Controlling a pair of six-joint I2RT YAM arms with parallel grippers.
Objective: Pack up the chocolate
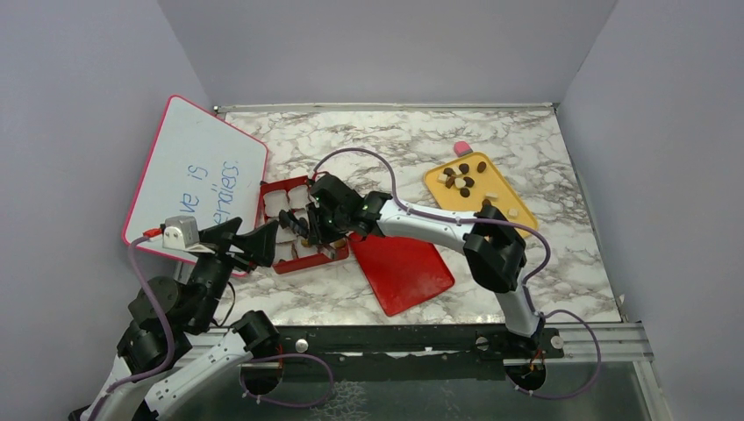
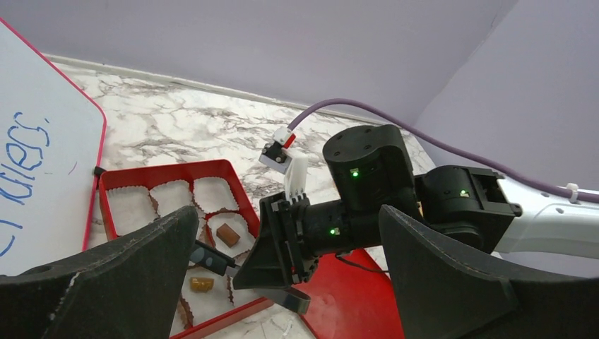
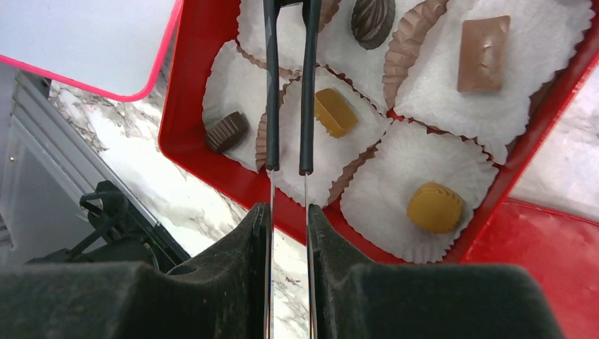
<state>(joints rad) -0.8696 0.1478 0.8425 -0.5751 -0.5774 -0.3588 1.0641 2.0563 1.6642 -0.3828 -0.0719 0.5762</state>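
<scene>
Overhead, my right hand (image 1: 309, 226) reaches across into the one red box (image 1: 316, 261). Its single red lid (image 1: 404, 274) lies alongside, off so the box can be filled. Loose chocolate (image 1: 465, 180) waits on the yellow tray (image 1: 496, 186) at the far right of the worktop (image 1: 395, 140): roughly a dozen pieces, too small to count surely. The left hand (image 1: 263, 241) hovers by the box.

In the left wrist view its jaws gape fully, empty; I judge it's idle, not steadying the box.

In the right wrist view that hand is clamped on one pair of tweezers (image 3: 272, 85), tips out of frame, so I cannot tell if they carry anything. Five paper cups (image 3: 395, 169) hold one piece each.
</scene>
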